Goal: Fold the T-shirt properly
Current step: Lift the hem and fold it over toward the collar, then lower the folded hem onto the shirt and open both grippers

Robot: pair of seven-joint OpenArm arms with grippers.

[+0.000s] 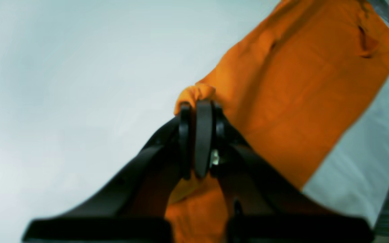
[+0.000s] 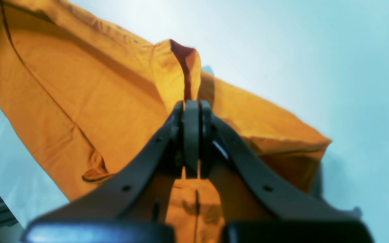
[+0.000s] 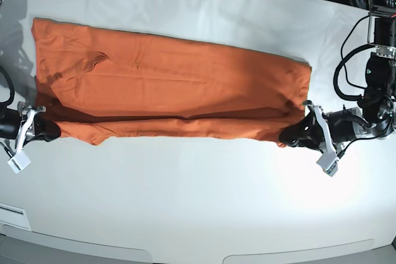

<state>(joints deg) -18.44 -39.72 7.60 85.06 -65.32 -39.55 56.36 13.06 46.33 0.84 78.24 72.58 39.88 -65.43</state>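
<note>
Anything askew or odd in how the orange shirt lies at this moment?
Nothing is damaged. The thin orange T-shirt lies slightly slanted on the white table, a sleeve fold bunched at its far left. The left gripper and right gripper each pinch an end.

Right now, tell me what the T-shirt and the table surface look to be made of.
T-shirt: thin, soft woven or knit cloth, matte orange; it creases, drapes and bunches where each hand pinches it. Table: a smooth, white, matte surface, possibly a laminate or a covering; the pictures cannot settle which.
</note>
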